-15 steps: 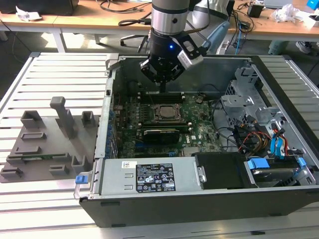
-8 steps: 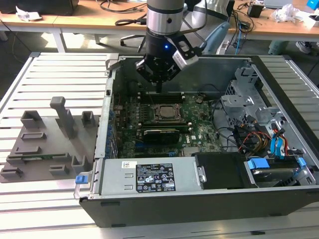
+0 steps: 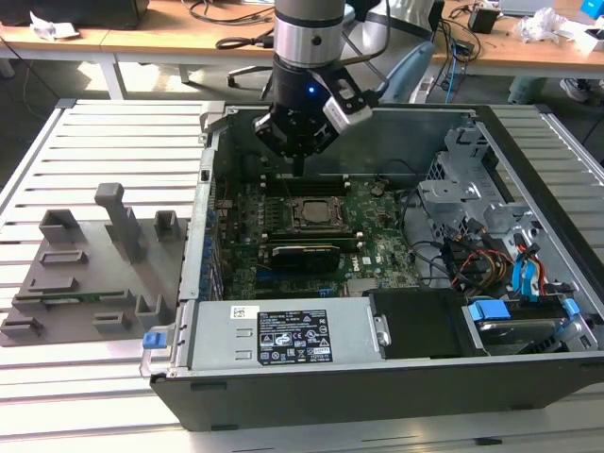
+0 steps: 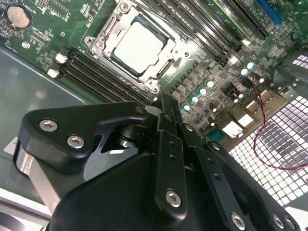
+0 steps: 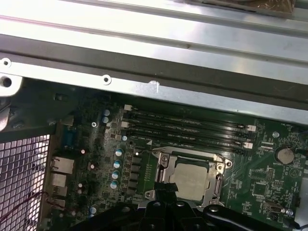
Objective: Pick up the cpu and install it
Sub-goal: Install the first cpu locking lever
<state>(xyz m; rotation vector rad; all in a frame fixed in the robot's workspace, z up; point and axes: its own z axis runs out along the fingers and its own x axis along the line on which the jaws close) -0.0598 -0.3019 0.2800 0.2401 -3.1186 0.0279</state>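
The arm [image 3: 307, 33] is a thick cylinder of polished silver metal with a dark band near its lower end; below it sits a black wrist block with a small blue light; a white-and-grey box is fixed to one side; the gripper [image 4: 166, 120] in the second wrist view is matt black, built of rounded linkage plates joined by silver screws and pins.

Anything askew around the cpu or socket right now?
Nothing stands out. The cpu lies flat and square inside the socket frame in both wrist views, with no visible tilt or damage. The gripper hangs above the board.
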